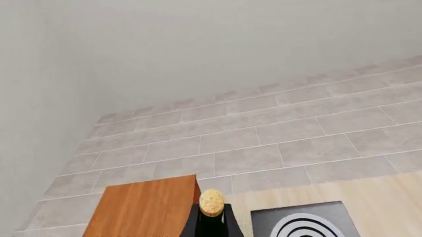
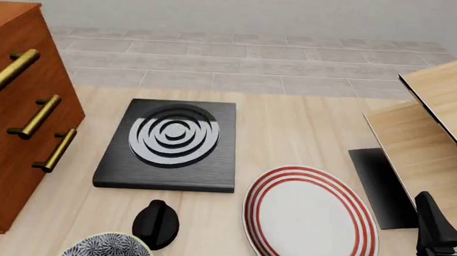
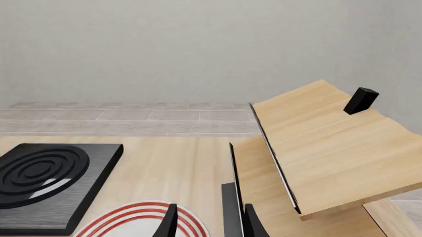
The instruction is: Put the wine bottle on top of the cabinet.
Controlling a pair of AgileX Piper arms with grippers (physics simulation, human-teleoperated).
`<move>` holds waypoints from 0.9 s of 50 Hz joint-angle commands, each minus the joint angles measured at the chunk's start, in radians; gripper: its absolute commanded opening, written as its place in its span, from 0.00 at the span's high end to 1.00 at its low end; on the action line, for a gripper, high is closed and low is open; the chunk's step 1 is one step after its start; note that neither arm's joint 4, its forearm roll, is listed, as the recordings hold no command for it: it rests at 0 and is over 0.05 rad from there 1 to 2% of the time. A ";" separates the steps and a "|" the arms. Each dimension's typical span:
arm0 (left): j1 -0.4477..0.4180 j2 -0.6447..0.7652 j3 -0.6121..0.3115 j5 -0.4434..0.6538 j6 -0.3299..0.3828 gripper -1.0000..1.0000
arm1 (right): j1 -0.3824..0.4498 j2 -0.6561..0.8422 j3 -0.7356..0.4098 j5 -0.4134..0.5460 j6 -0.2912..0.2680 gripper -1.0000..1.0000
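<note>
In the left wrist view only the top of the wine bottle (image 1: 211, 201) shows: its gold-tan cap and dark neck. My left gripper (image 1: 211, 222) is shut on that neck, a black finger on each side. The cabinet's reddish-brown top (image 1: 145, 210) lies just beside and below the cap. In the front view the cabinet (image 2: 12, 147) stands at the left with brass bar handles. The left gripper and the bottle's body are outside that view. My right gripper (image 2: 440, 238) sits low at the front right, open (image 3: 212, 224) with nothing between its fingers.
A black hotplate with silver rings (image 2: 170, 143) lies mid-table. A red-ringed white plate (image 2: 309, 221) sits in front of it. A small black knobbed object (image 2: 155, 223) and a patterned bowl (image 2: 103, 248) are at the front left. Pale wood boards (image 2: 436, 131) lean at the right.
</note>
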 commanded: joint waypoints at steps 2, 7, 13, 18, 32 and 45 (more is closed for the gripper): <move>0.062 0.020 -0.032 -0.008 0.031 1.00 | 0.000 0.000 0.000 0.000 0.000 0.00; 0.090 0.038 -0.055 -0.010 0.039 1.00 | 0.000 0.000 0.000 0.000 0.000 0.00; 0.122 0.039 -0.039 -0.025 0.046 1.00 | 0.000 0.000 0.000 0.000 0.000 0.00; 0.146 0.002 0.072 -0.081 0.097 1.00 | 0.000 0.000 0.000 0.000 0.000 0.00; 0.235 -0.014 0.186 -0.161 0.068 1.00 | 0.000 0.000 0.000 0.000 0.000 0.00; 0.306 -0.031 0.292 -0.223 0.062 1.00 | 0.000 0.000 0.000 0.000 0.000 0.00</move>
